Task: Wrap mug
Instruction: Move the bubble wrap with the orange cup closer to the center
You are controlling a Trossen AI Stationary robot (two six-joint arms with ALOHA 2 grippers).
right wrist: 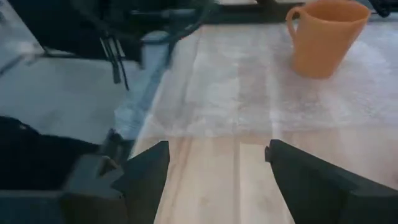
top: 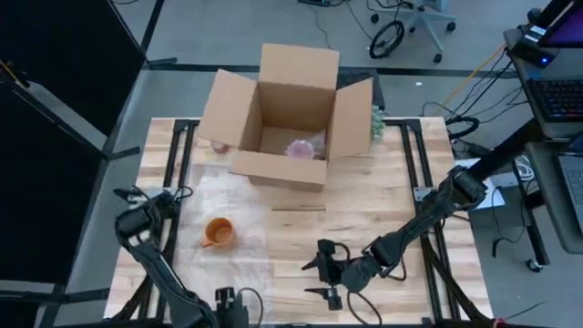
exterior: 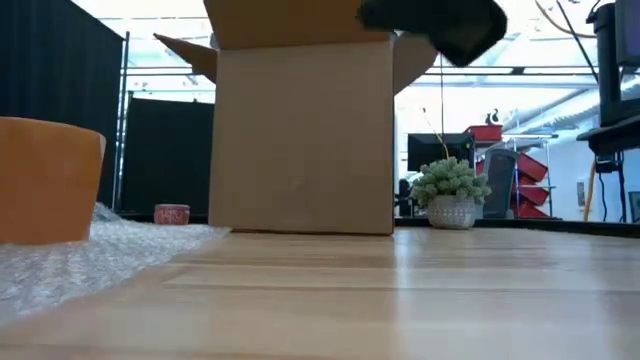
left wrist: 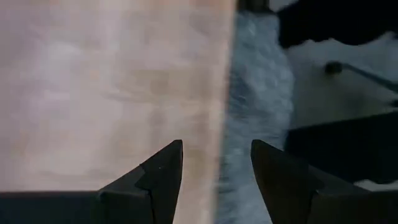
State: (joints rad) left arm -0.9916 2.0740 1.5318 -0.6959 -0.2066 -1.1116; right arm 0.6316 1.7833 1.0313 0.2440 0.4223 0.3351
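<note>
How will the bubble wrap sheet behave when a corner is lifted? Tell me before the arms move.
The bubble wrap looks thin and translucent, so it will probably drape limply. It likely weighs little and may slide on the smooth wood table. The orange mug standing on it should pin that part down, though a hard pull might tip it.

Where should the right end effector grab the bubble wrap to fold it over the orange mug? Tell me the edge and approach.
Take the bubble wrap at its right edge, coming low from the table's middle. The sheet lies flat with the orange mug upright on it, handle toward the left arm. The right end effector is open and already faces that edge; the left end effector waits near the table's front edge.
</note>
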